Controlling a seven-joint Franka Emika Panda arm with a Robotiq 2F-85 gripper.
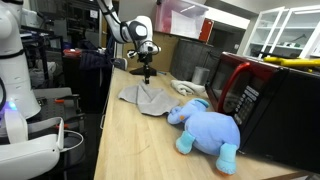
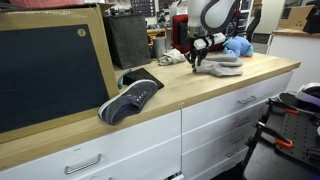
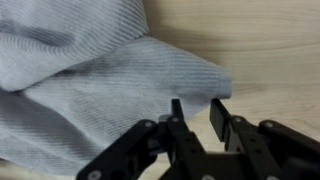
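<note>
A grey ribbed cloth (image 3: 100, 70) lies crumpled on the wooden tabletop (image 3: 270, 50), and it shows in both exterior views (image 1: 148, 97) (image 2: 222, 66). My gripper (image 3: 197, 105) hangs low over the cloth's corner. Its two black fingers (image 3: 222, 115) stand narrowly apart, straddling the cloth's edge. Wood and a bit of cloth show in the gap between them, and nothing is pinched. In both exterior views the gripper (image 1: 146, 72) (image 2: 197, 62) points straight down at the end of the cloth farthest from the plush toy.
A blue plush toy (image 1: 205, 127) (image 2: 238, 45) lies beyond the cloth, beside a black and red microwave (image 1: 270, 100). A dark sneaker (image 2: 130, 98) sits on the counter (image 2: 200, 85) near a large black board (image 2: 50, 70).
</note>
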